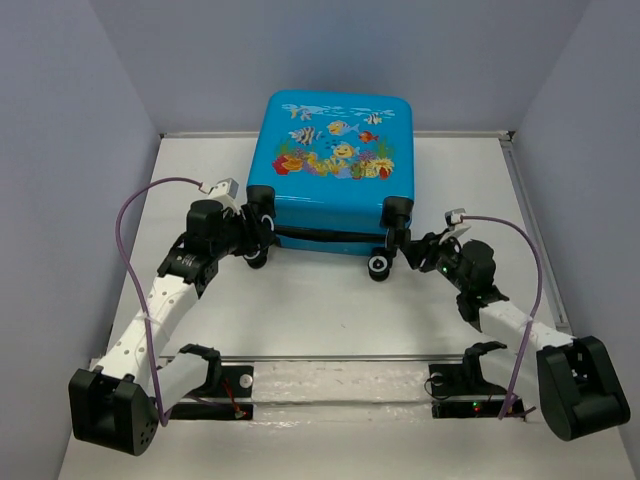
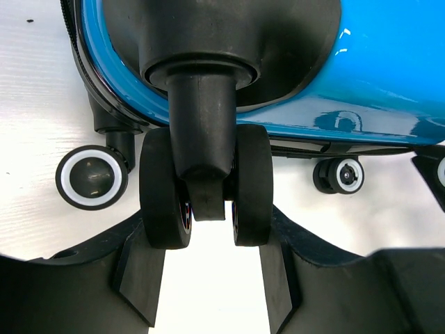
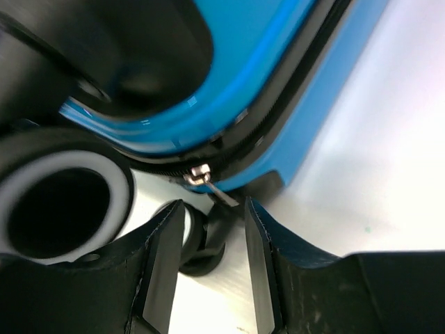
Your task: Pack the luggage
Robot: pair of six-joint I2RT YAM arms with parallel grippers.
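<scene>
The luggage (image 1: pixel 330 150) is a bright-blue suitcase with a fish print. It lies closed and flat at the back of the white table, wheels toward me. My left gripper (image 1: pixel 257 235) is at its near left corner. In the left wrist view the closed jaws (image 2: pixel 208 233) grip a black twin caster wheel (image 2: pixel 163 188) under the blue shell (image 2: pixel 389 76). My right gripper (image 1: pixel 410 250) is at the near right corner, open. In the right wrist view a silver zipper pull (image 3: pixel 208 182) hangs from the black zipper just beyond its fingertips (image 3: pixel 212 216).
Other black-and-white wheels show in the left wrist view (image 2: pixel 92 177) and the right wrist view (image 3: pixel 69 161). Grey walls close in the table on three sides. A metal rail (image 1: pixel 330 357) runs along the near edge between the arm bases. Purple cables loop from both wrists.
</scene>
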